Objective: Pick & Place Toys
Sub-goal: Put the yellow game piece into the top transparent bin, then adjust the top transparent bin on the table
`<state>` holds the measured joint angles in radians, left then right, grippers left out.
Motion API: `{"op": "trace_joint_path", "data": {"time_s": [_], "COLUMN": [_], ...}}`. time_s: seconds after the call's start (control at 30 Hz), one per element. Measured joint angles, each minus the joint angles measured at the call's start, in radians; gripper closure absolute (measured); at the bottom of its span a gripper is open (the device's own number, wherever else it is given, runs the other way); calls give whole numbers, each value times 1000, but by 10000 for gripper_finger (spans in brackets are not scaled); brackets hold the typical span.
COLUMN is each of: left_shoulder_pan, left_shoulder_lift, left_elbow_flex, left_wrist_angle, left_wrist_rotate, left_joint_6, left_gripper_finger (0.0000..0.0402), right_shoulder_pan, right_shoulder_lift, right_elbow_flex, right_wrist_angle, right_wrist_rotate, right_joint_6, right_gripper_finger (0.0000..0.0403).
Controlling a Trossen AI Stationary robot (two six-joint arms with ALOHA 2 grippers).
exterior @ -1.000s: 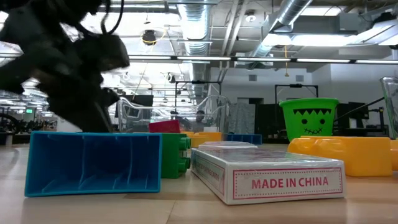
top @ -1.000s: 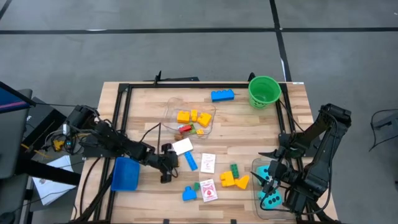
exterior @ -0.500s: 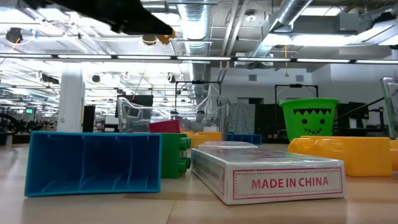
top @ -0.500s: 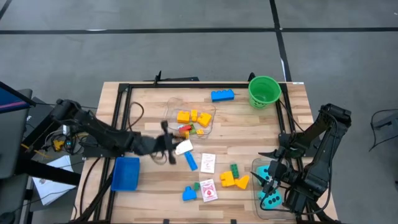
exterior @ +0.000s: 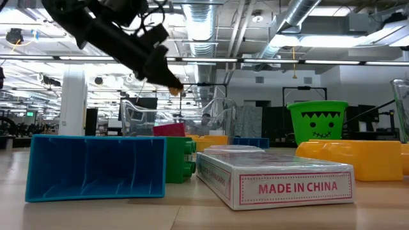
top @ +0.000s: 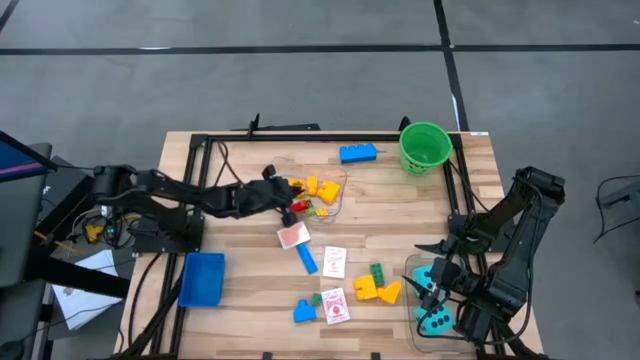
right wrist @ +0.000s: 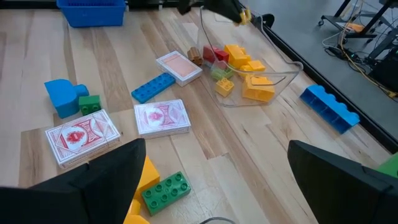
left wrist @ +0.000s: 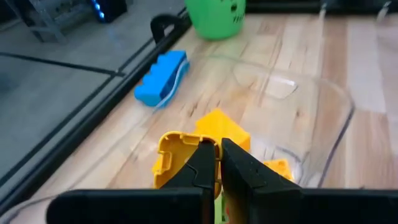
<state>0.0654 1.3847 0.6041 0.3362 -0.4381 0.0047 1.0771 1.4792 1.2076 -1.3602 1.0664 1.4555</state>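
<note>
Jaws of left gripper (top: 283, 187) pinched shut on yellow brick (left wrist: 173, 163), poised over clear tub (top: 335, 201) mid-table. Best centre it inside rim, lower, then release. Right gripper (top: 432, 290) parked wide open by second tub (top: 412, 270), holding nothing.

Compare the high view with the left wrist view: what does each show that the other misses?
Only the high view shows the blue tray, the card decks, the teal dice in a tub by the waiting right gripper, and the left arm's whole reach. Only the left wrist view shows the left gripper shut on a yellow brick above the clear tub. Both show the green bucket and the long blue brick.
</note>
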Motion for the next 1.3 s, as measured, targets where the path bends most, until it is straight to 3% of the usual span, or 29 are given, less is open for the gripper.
{"op": "trace_joint_path", "data": {"time_s": [0.5,0.6,0.8,0.97,1.13,1.3], "left_shoulder_pan": [2,2,2,1,-5,-30], "left_shoulder_lift": [8,8,8,8,3,-80], "left_elbow_flex": [0,0,0,0,0,0], "left_wrist_angle": [16,23,18,-72,-209,-293], "left_wrist_rotate": [-31,-86,-96,-195,-294,-319], "left_joint_6": [-24,-48,-62,-63,-72,-76], "left_gripper_finger": [389,366,289,250,284,380], "right_shoulder_pan": [0,0,0,0,0,0], "right_shoulder_lift": [0,0,0,0,0,0], "right_elbow_flex": [0,0,0,0,0,0], "right_wrist_angle": [0,0,0,0,3,3], "right_wrist_rotate": [1,1,0,0,0,-1], "right_joint_6": [0,0,0,0,0,0], "right_gripper_finger": [19,19,19,19,19,19]}}
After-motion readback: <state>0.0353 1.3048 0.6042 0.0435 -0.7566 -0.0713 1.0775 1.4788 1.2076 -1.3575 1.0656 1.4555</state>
